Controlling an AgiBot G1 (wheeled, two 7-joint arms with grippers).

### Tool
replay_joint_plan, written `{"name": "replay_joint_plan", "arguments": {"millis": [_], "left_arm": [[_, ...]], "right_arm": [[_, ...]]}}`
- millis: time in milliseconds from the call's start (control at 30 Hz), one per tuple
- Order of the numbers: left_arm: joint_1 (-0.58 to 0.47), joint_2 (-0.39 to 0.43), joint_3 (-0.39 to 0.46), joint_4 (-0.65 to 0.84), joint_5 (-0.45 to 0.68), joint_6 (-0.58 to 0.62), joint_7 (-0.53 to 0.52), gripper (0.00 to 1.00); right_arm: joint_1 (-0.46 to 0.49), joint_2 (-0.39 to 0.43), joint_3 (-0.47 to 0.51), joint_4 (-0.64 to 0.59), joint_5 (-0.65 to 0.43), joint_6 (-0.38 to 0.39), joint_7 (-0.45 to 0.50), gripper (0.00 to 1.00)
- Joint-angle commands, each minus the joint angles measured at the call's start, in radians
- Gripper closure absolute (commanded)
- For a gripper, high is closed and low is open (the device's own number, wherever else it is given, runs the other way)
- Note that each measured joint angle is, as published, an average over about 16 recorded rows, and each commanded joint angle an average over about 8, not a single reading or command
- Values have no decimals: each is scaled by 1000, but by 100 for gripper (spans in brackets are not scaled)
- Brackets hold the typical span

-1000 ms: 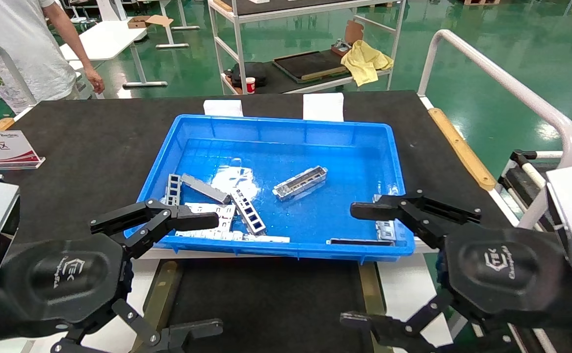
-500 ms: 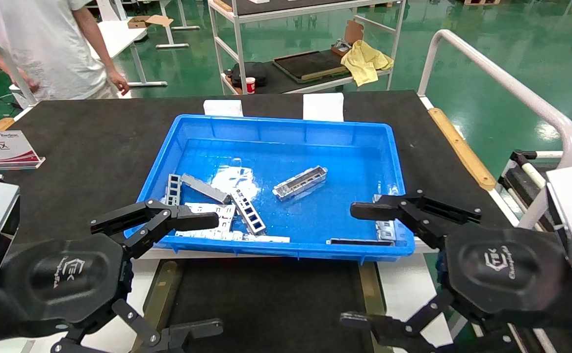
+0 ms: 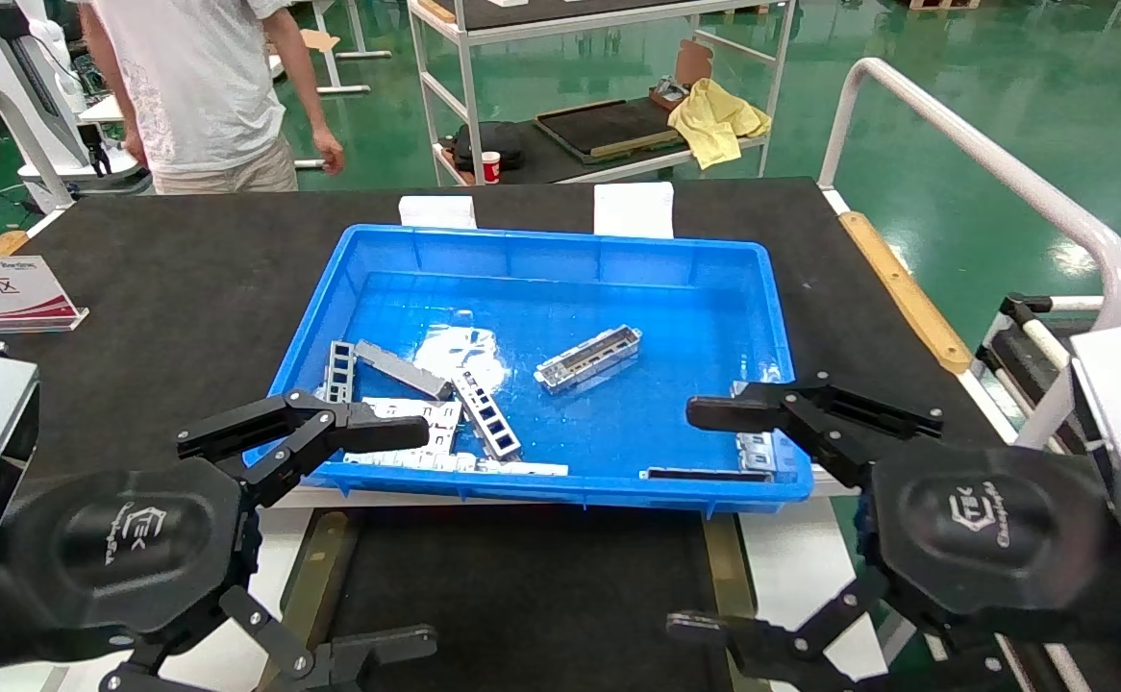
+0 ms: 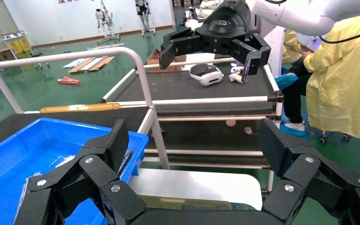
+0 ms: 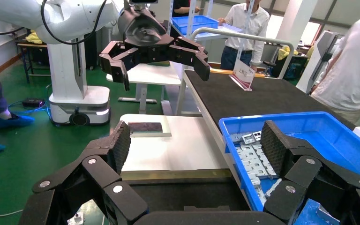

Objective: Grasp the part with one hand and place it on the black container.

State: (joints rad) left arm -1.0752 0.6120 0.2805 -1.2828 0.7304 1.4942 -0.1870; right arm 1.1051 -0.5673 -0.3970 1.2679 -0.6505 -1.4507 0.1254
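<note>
Lying loose in the blue bin (image 3: 560,252), the part (image 3: 587,358) sits ahead, between left gripper (image 3: 315,536) and right gripper (image 3: 722,519), both jaws spread, empty. Likely rigid, light, slick metal; pinch across long sides mid-length.

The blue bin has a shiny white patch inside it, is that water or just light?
Head view: that patch looks like lamp glare on the glossy floor of the blue bin, not water; the green floor behind gleams the same way. Right wrist view: the bin's rim shows no such glare. Left wrist view: pale streaks shine on the bin's floor.
</note>
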Motion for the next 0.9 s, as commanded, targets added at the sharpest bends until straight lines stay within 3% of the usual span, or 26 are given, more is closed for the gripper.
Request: {"name": "replay_joint_plan", "arguments": {"millis": [33, 500, 700, 900], "left_arm": [[0, 0, 0, 0, 0, 0, 0, 0], [-33, 46, 32, 17, 76, -59, -4, 0], [-89, 124, 84, 66, 185, -123, 1, 0], [-180, 252, 150, 197, 316, -199, 19, 0]], "right_arm": [[0, 0, 0, 0, 0, 0, 0, 0], [0, 0, 0, 0, 0, 0, 0, 0], [0, 0, 0, 0, 0, 0, 0, 0], [0, 0, 0, 0, 0, 0, 0, 0]]}}
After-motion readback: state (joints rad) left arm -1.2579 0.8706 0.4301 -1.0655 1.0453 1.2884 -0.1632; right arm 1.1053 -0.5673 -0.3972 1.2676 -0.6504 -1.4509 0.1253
